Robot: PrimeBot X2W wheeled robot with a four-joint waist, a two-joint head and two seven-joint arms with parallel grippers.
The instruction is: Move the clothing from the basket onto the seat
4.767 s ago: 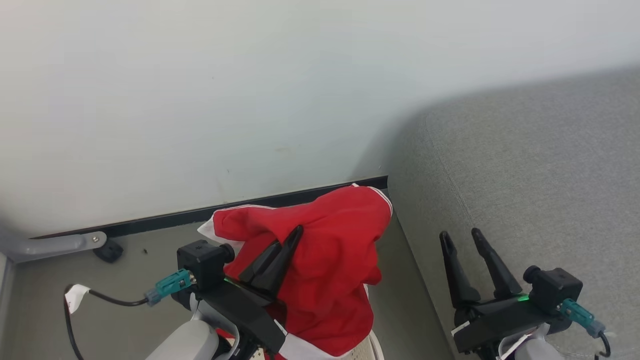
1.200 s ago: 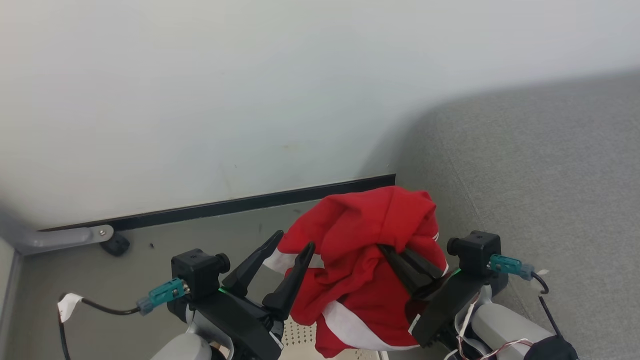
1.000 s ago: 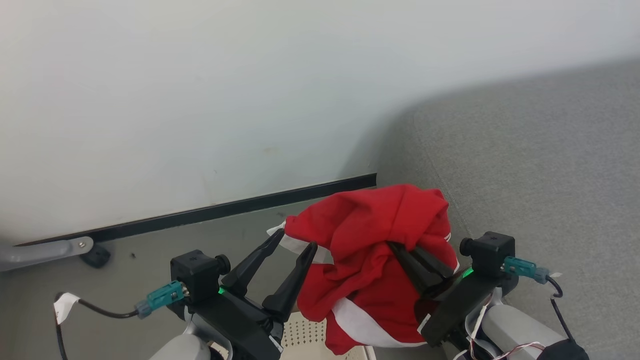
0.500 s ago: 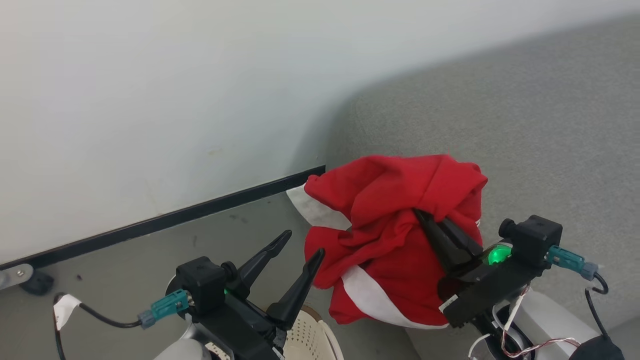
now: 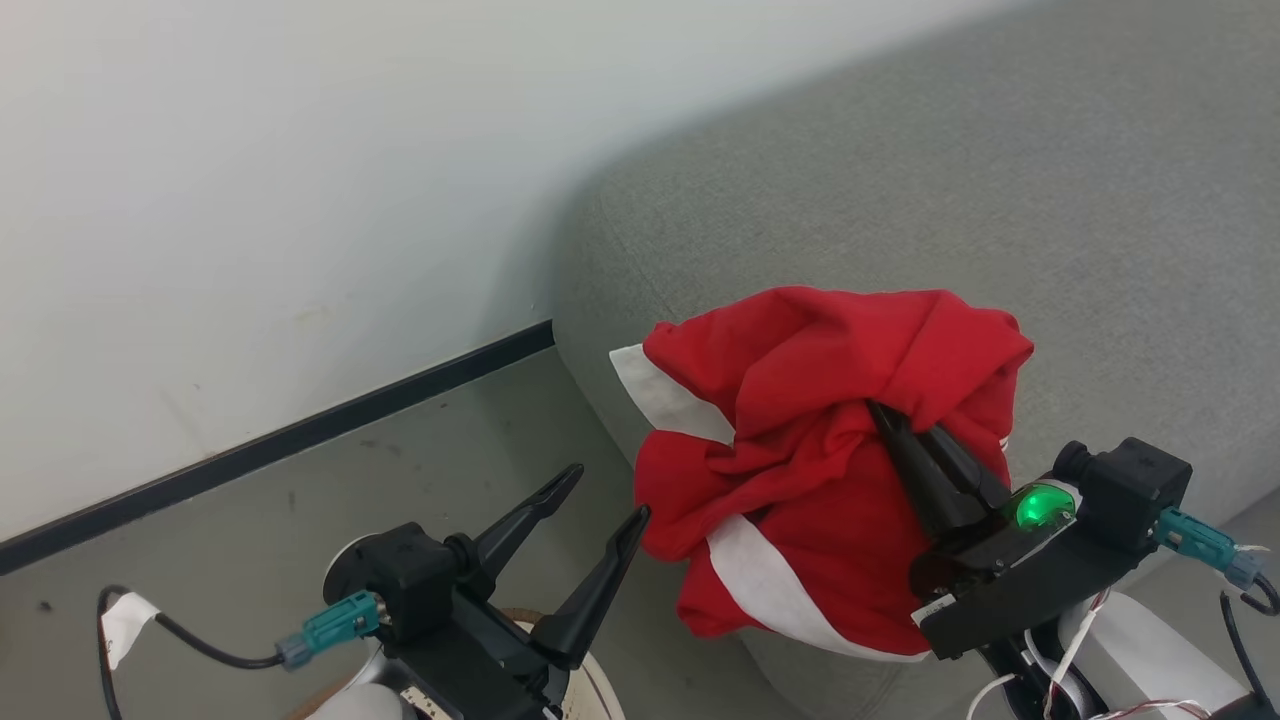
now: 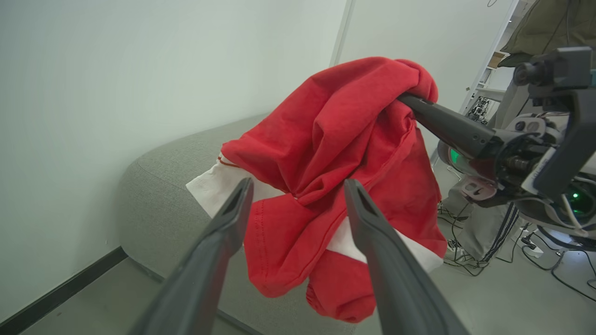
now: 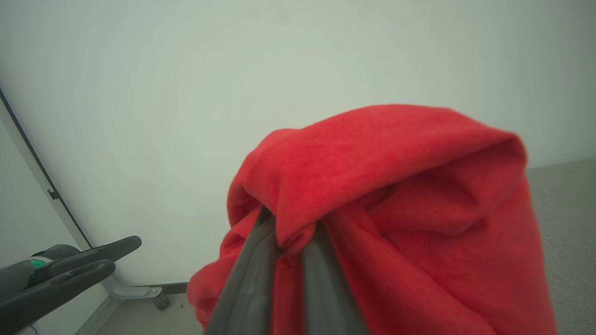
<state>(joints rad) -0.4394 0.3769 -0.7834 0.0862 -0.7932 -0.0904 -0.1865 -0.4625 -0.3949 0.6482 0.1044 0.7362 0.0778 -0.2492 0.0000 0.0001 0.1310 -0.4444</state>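
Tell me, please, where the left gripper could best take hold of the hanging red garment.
Probably the white-striped edge of the clothing, approached from the robot's left by the open left gripper. That edge juts out flat towards it, clear of the bunched fold the right gripper is shut on.

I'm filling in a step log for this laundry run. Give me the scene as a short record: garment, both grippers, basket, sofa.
Clothing: bright red soft fabric garment, white stripes, bunched, hanging in the air
Right gripper: shut on the garment's upper folds
Left gripper: open, empty, beside the garment
Basket: cream-white plastic laundry basket, brown rim, at the head view's bottom edge
Seat: large grey woven-fabric sofa behind the garment; contact cannot be told
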